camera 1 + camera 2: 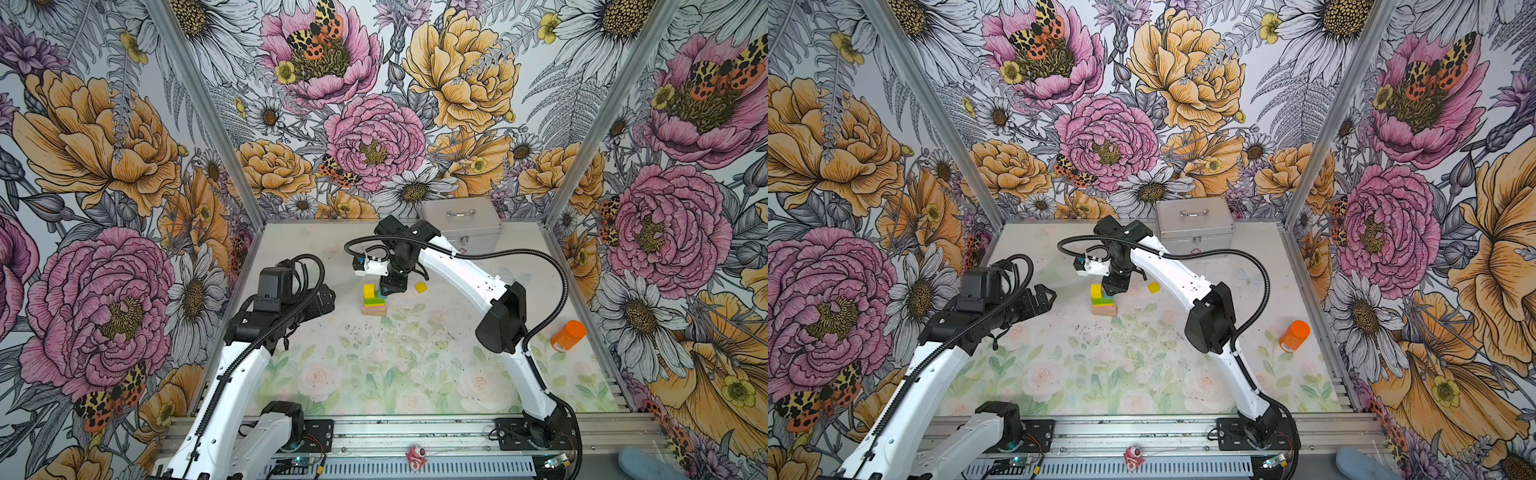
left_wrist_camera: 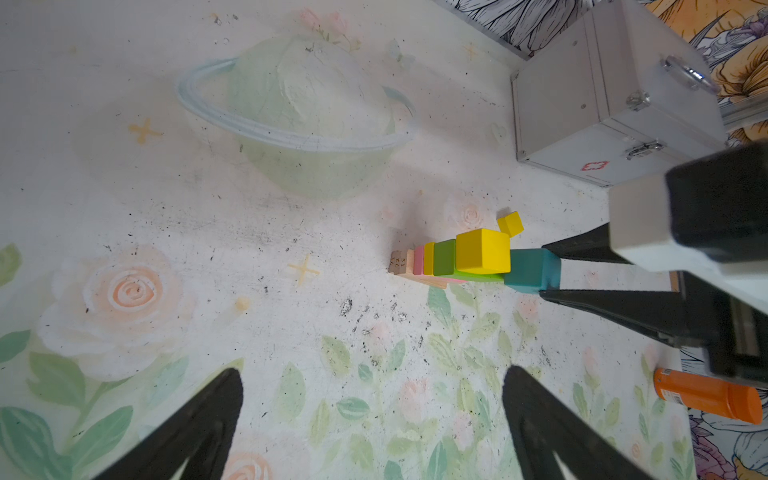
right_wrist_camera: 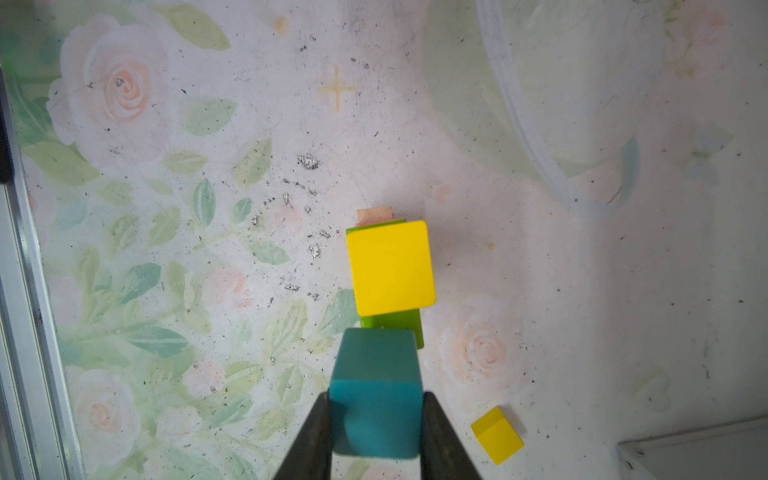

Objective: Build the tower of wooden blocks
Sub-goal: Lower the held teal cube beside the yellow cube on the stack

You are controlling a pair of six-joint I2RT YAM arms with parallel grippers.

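Two sets of jaws: one at work, one idle.
Right jaws: clamped partway closed on the teal cube (image 3: 376,399), pressing two opposite side faces; the cube fills the gap between them.
Teal cube: held at the tower (image 1: 373,303), beside the yellow cube (image 3: 390,268) and over the free end of the green bar (image 3: 390,321). The left wrist view suggests it hangs clear of the bar, but contact cannot be ruled out.
Handling (a judgement): painted wood, so light, rigid and rather slick. The flat opposite faces are the place to hold it, squarely and near mid-height; a corner grip would likely let it twist.
Tower: stands near the middle of the surface (image 1: 374,365), with tan bars (image 2: 400,262) lowest. Above them come the pink slab (image 2: 419,259), the yellow slab (image 2: 429,258), the green bar, and the yellow cube on top at one end.
Risk: narrow stack with loose layers; a sideways nudge on release could shift the yellow cube.
Left jaws: spread wide, nothing between them, pointed at the tower from its left and well apart from it.
Loose yellow cube (image 1: 420,287): on the surface near the tower, untouched (probably the last piece).
Farther out: silver case (image 1: 461,224) at the back wall, orange bottle (image 1: 568,336) near the right edge.
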